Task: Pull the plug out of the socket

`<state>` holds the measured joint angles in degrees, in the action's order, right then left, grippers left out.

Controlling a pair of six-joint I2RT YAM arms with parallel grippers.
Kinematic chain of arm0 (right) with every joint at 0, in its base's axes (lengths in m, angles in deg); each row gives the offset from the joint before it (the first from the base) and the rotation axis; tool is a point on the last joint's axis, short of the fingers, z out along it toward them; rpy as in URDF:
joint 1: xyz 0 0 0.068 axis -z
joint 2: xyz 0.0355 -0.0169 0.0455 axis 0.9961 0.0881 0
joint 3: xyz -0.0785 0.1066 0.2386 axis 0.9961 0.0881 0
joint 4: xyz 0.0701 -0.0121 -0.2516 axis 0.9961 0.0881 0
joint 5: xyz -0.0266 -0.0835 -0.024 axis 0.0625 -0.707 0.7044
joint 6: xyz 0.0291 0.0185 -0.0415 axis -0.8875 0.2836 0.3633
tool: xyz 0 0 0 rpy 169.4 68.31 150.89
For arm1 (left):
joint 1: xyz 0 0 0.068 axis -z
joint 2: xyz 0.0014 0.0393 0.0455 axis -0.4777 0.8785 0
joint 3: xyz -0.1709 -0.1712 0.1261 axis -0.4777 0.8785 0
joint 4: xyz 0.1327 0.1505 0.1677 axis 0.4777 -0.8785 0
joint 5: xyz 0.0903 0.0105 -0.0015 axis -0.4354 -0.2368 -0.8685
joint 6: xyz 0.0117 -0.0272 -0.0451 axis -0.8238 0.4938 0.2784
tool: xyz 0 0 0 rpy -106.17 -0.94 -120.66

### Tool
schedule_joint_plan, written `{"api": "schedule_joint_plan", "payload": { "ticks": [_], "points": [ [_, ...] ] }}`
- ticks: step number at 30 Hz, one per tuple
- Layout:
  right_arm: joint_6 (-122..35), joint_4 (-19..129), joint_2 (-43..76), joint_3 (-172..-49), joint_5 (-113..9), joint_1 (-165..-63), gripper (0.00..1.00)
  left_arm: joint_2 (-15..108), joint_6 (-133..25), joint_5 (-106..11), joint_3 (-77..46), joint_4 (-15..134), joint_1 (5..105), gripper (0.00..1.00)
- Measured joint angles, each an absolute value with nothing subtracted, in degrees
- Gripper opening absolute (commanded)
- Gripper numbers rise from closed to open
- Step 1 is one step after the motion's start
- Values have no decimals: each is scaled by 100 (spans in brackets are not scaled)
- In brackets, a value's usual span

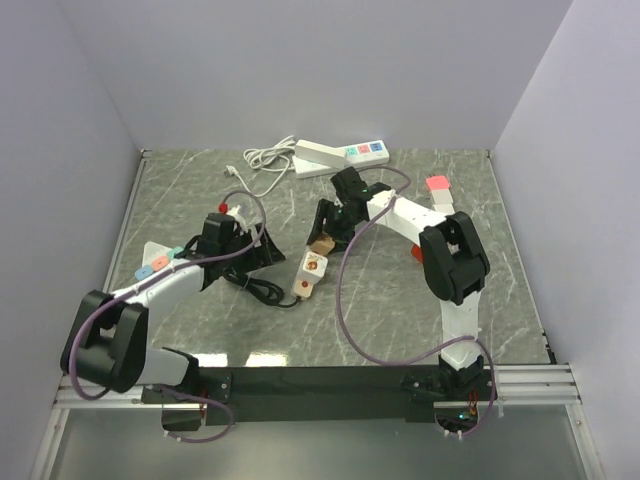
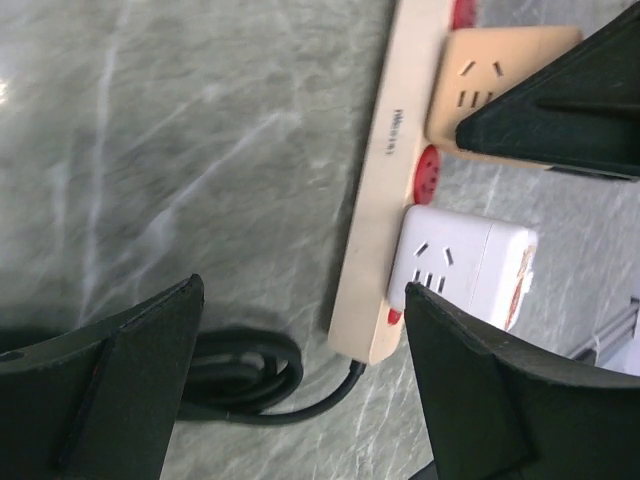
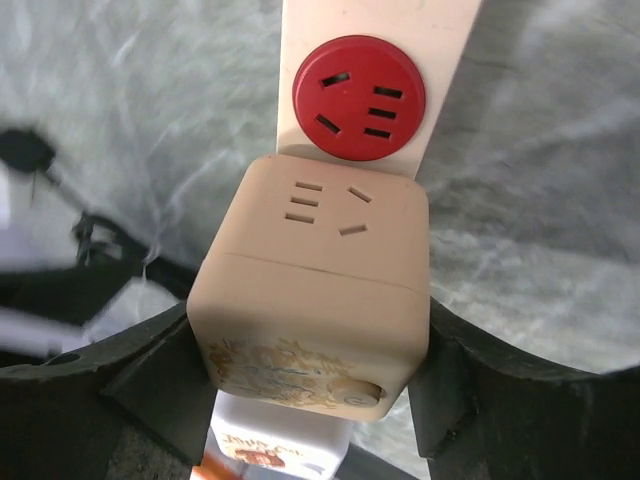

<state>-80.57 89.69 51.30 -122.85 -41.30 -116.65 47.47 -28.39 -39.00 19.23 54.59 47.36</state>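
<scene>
Gripping the tan cube plug (image 3: 315, 270), the right claw (image 3: 310, 320) has a finger against each flank, so I judge it grasping, though I cannot tell how firmly; the cube sits squarely between the fingers, seated in the beige strip (image 3: 450, 30) beneath. Pull straight off the strip's face rather than sideways, since a white cube (image 3: 270, 445) crowds the wrist side and a bare red socket (image 3: 358, 98) lies just beyond the fingertips. Farther off, the left claw (image 2: 300, 290) hangs released over the strip's cord end; bracing there should keep the strip from lifting.
</scene>
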Motion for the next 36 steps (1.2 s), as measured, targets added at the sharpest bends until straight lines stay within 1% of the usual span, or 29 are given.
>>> {"api": "schedule_joint_plan", "payload": {
  "ticks": [8,11,12,14,15,18,20,26,29,31,32,35,36],
  "points": [
    [-6743,8495,5398,-12165,-2305,-11320,0,5658,-3212,-3227,1252,5837,4933,87],
    [-6512,8442,5473,-12165,-1948,-11298,0,6041,-3344,-3175,909,5876,5193,82],
    [-6464,8436,5479,-12165,-1883,-11278,0,6148,-3376,-3179,826,5874,5261,78],
    [-6400,8425,5484,-12165,-1787,-11267,0,6353,-3455,-3216,719,5865,5370,73],
    [-6380,8407,5484,-12165,-1743,-11256,0,6439,-3483,-3247,699,5861,5403,67],
    [-6335,8381,5484,-12165,-1673,-11211,0,6668,-3549,-3455,692,5813,5423,62],
    [-6315,8381,5486,-12165,-1656,-11182,0,6745,-3542,-3470,692,5844,5418,62],
    [-6315,8381,5562,-12165,-1581,-11138,0,6933,-3488,-3468,697,6090,5425,69],
    [-6348,8377,5571,-12160,-1546,-11132,0,7046,-3405,-3455,730,6309,5464,68],
    [-6409,8346,5571,-12132,-1529,-11119,0,7114,-3306,-3417,734,6421,5477,60],
    [-6435,8313,5571,-12110,-1507,-11112,0,7158,-3258,-3374,734,6510,5495,46],
    [-6544,8281,5571,-12088,-1496,-11088,0,7252,-3033,-3227,714,6742,5547,19],
    [-6606,8329,5571,-12084,-1498,-11055,0,7278,-2893,-3210,712,6807,5539,6]
  ]
}}
